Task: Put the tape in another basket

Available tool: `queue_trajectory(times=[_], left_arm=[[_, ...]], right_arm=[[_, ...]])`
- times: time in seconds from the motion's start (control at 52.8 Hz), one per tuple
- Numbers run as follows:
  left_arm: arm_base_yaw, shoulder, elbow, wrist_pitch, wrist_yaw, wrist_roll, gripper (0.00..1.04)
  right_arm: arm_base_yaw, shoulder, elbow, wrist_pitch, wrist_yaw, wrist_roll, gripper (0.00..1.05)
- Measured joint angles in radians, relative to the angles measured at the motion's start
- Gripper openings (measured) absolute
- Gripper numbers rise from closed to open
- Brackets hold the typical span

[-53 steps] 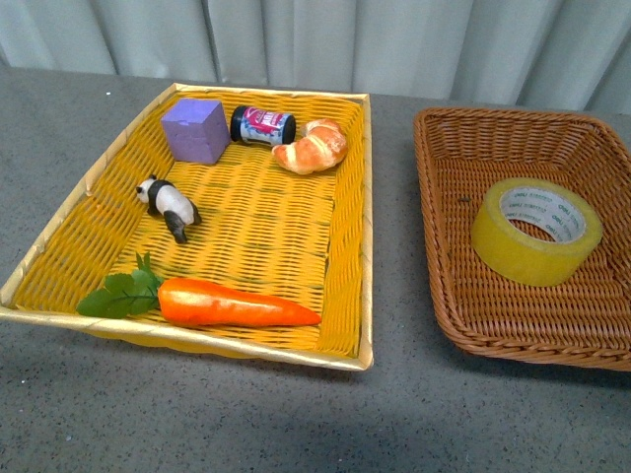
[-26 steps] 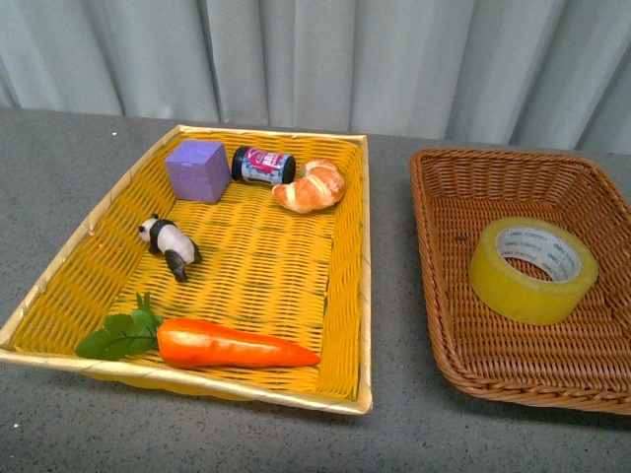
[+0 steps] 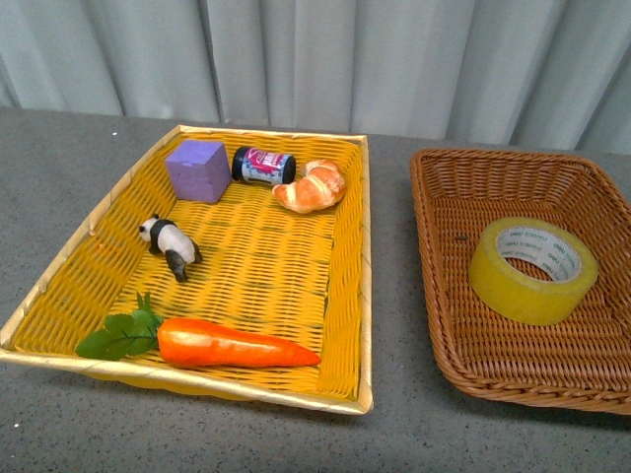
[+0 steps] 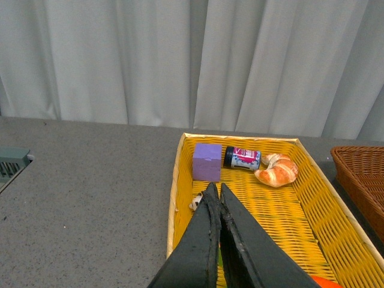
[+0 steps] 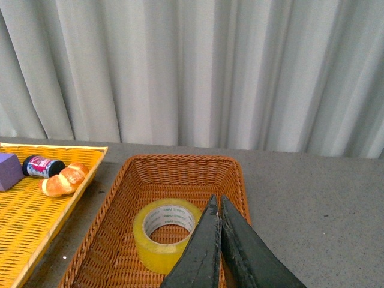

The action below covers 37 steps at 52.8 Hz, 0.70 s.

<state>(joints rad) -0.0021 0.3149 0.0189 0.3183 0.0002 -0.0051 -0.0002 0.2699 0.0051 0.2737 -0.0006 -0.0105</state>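
The yellow tape roll (image 3: 533, 269) with its white core lies flat in the brown wicker basket (image 3: 444, 315) at the right. It also shows in the right wrist view (image 5: 165, 235), inside the same basket (image 5: 180, 163). My right gripper (image 5: 216, 200) is shut and empty, held level on the near side of the brown basket, short of it. My left gripper (image 4: 215, 189) is shut and empty, held level on the near side of the yellow tray basket (image 4: 176, 180), short of it. Neither gripper shows in the front view.
The yellow tray basket (image 3: 367, 296) at the left holds a purple cube (image 3: 197, 169), a small dark jar (image 3: 262, 165), a croissant (image 3: 311, 186), a panda figure (image 3: 170, 244) and a carrot (image 3: 232, 344). A grey curtain hangs behind the grey table (image 3: 394, 434).
The front view shifted between one second and half a second ago, so both baskets sit lower in the picture. Nothing has moved since.
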Motion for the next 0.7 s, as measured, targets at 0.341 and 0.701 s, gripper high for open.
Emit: queue_trajectory(times=[0.341,0.701], left_arm=[[0.0,-0.113,0.0,-0.113,0.0,0.0,0.04],[0.0,-0.308,0.0,-0.316,0.0,0.0,0.04]], right_arm=[[0.0,-0.095,0.0,-0.095,0.0,0.0,0.01],[0.0,-0.266,0.0,-0.272,-0.001,0.0,0.01]])
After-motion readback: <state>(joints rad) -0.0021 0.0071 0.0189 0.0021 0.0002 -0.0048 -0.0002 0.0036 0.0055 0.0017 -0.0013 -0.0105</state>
